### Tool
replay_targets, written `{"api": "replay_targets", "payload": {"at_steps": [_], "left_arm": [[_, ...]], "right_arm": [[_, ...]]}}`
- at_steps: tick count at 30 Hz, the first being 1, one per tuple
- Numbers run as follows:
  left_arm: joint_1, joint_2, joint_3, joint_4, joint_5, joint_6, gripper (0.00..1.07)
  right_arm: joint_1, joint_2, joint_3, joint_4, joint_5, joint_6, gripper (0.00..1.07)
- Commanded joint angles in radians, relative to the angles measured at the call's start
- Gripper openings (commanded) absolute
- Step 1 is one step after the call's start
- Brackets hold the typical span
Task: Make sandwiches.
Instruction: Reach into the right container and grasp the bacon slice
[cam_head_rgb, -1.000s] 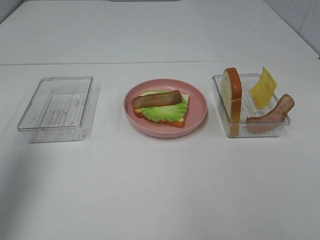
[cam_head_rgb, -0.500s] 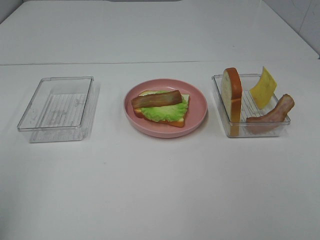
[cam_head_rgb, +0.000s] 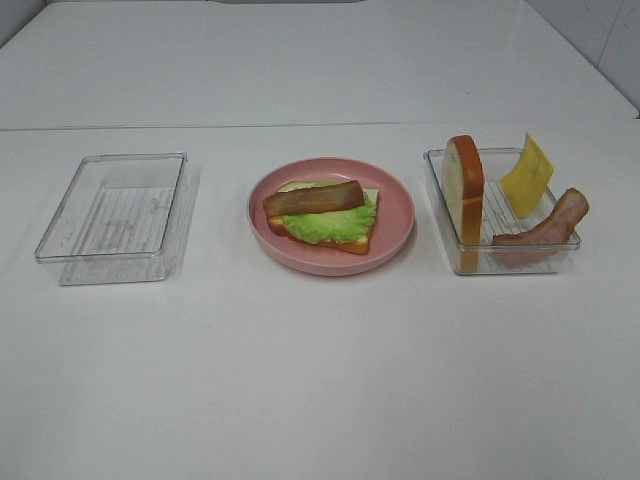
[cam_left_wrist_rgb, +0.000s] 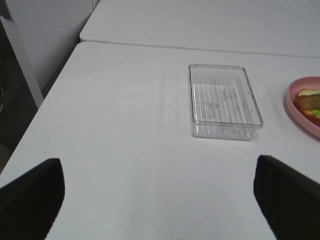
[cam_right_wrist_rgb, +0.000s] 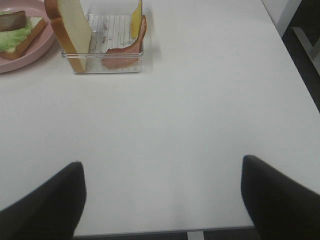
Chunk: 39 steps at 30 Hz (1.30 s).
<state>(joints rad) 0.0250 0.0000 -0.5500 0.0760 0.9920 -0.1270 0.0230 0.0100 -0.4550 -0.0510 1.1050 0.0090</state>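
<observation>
left hand (cam_left_wrist_rgb: 160, 200): fingers spread wide, gripping nothing and touching nothing, hanging over bare table (cam_head_rgb: 320, 380).
bare tray (cam_head_rgb: 110, 205): out ahead of our left hand and well apart from it. Nothing in it, so we'd say there's nothing for that hand to fetch here.
pink plate (cam_head_rgb: 397, 215): farther out from the left hand, over toward the right hand's side. It sits between the two trays, and we figure that's so either hand can reach it.
sandwich (cam_head_rgb: 322, 215): on the plate, half built. A bread slice (cam_head_rgb: 355, 243) lies flat, with lettuce (cam_head_rgb: 335, 225) on it and a bacon strip (cam_head_rgb: 313, 197) across the top. There's no cheese or lid yet.
stocked tray (cam_head_rgb: 440, 158): ahead of our right hand, well apart.
- The second bread slice (cam_head_rgb: 465, 190) stands on edge on the plate side.
- The cheese (cam_head_rgb: 527, 175) leans at the far side.
- The spare bacon strip (cam_head_rgb: 545, 228) is propped against the rim nearer the hand.
- We reckon they're stood up like that so fingers can pinch an edge.
right hand (cam_right_wrist_rgb: 162, 197): fingers wide apart too, empty and in contact with nothing.
our guess at what's next: the right hand goes for the cheese, with the bread lid last.
</observation>
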Motion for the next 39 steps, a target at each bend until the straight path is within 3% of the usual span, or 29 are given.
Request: {"api": "replay_targets", "payload": {"at_steps": [1,2,3,5,10,39], "left_arm": [[0.004,-0.018,0.003,-0.018,-0.010,0.026,0.95],[0.004,-0.020,0.003,-0.049,-0.012,0.071,0.95],[0.004,-0.020,0.003,-0.049,-0.012,0.071,0.95],[0.004,-0.026,0.002,-0.093,0.008,0.127,0.95],[0.004,-0.026,0.027,-0.106,0.081,0.119,0.95],[0.004,-0.022,0.032,-0.106,0.083,0.118,0.95]], "right_arm": [[-0.006,0.002,0.003,0.000,-0.005,-0.009,0.83],[-0.004,0.003,0.003,0.000,-0.005,-0.009,0.83],[-0.004,0.003,0.003,0.000,-0.005,-0.009,0.83],[-0.004,0.003,0.003,0.004,-0.005,-0.009,0.83],[-0.004,0.003,0.003,0.004,-0.005,-0.009,0.83],[-0.004,0.003,0.003,0.004,-0.005,-0.009,0.83]]}}
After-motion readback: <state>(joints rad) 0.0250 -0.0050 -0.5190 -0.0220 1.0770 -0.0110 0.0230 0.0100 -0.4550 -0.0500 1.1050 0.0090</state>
